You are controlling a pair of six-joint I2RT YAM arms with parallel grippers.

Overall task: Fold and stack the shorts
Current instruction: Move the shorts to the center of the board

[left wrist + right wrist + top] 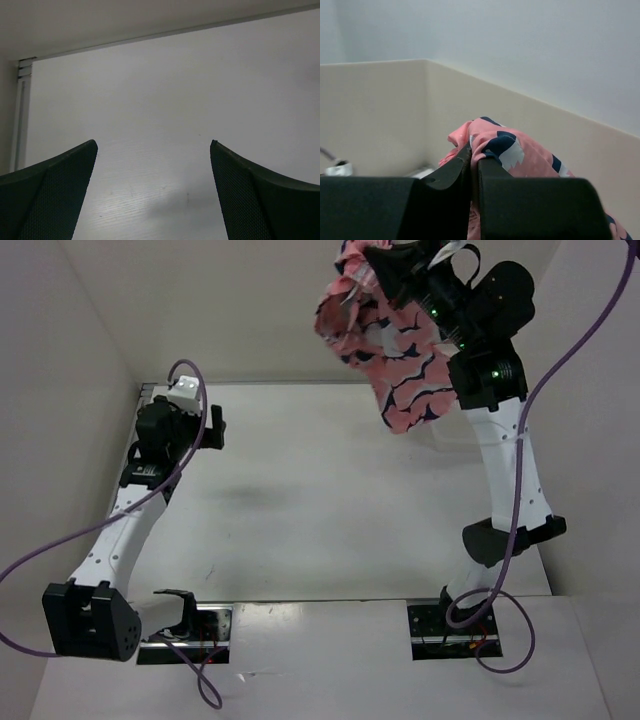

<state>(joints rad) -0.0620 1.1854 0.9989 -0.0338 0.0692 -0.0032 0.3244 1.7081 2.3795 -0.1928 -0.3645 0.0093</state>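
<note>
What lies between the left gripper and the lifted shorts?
Nothing: in the top view only bare table stretches between the left gripper and the shorts, which hang from the right gripper.

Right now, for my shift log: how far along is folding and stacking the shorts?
Done: the shorts are picked up, hanging bunched above the table. In hand: the right gripper is pinched shut on their fabric; the left gripper hovers open over the table. Left: laying them flat, every fold, and stacking; no folded pile shows.
</note>
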